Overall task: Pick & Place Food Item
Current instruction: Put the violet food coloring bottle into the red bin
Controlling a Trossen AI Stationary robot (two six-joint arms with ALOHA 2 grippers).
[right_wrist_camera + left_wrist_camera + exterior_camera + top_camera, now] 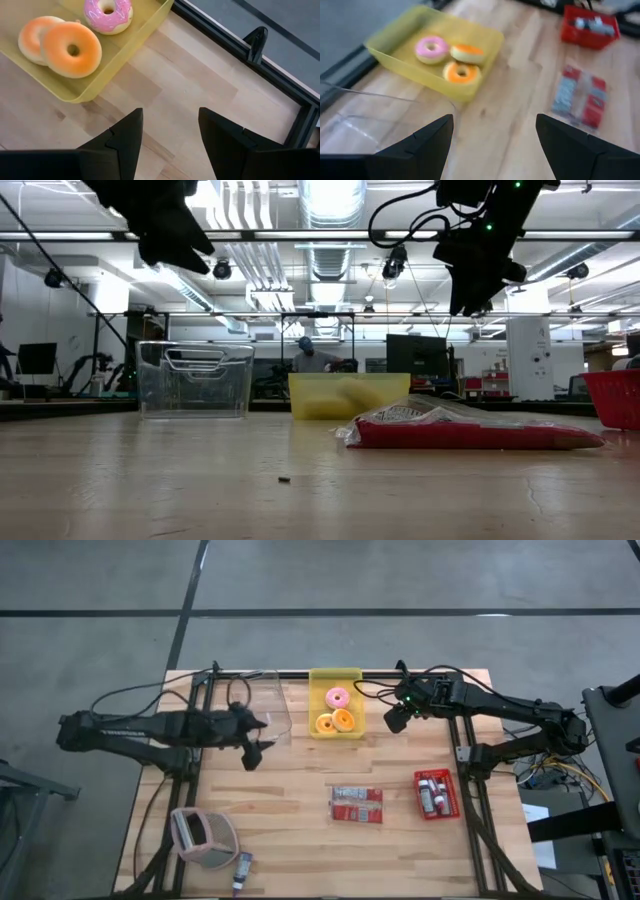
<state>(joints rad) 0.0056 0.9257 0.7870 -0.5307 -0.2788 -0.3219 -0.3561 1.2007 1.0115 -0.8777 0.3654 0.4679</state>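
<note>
Just ahead of the empty, parted right gripper [167,137], the doughnuts [72,49] look light, soft and squashable; pinch across one ring side. Left gripper [492,132] hangs released.

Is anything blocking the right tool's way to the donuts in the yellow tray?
Nothing visible does. The right tool hangs open and empty just beside the yellow tray, and the donuts lie uncovered in it. Only the tray's low wall lies between.

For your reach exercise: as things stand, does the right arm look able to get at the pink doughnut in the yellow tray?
Probably yes. The right gripper hangs open beside the yellow tray, and nothing covers the pink doughnut.
</note>
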